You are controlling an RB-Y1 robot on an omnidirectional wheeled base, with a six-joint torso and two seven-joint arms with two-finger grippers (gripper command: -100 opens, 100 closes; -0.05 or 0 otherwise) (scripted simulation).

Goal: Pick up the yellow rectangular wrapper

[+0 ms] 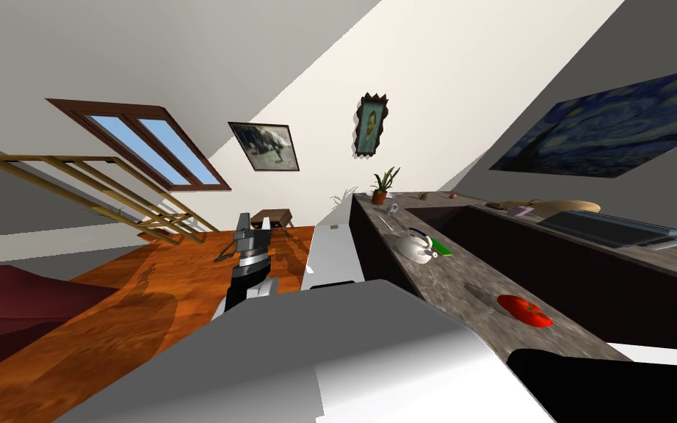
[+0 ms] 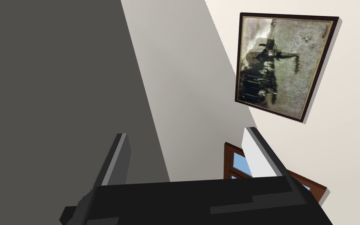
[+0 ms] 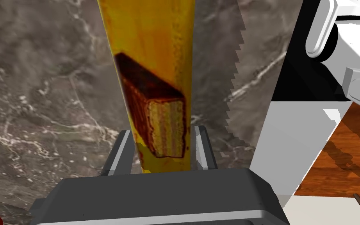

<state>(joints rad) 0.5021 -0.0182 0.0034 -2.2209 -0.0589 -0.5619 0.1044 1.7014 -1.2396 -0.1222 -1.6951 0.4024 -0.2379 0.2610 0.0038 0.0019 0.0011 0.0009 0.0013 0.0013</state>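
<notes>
In the right wrist view the right gripper (image 3: 160,133) is pinching the yellow wrapper (image 3: 152,43) by its sides over the grey marble counter (image 3: 38,97) — fingers narrowed onto it. In the left wrist view the left gripper (image 2: 187,134) is hanging spread wide, holding nothing.

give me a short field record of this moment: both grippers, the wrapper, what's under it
right gripper: shut on the yellow wrapper, fingers pressing its sides
yellow wrapper: long, wafer bar pictured on it, gripped near one end
under it: grey marbled counter; cannot tell whether they touch
left gripper: open, holding nothing, off to the counter's side
also on counter: red tomato
</notes>
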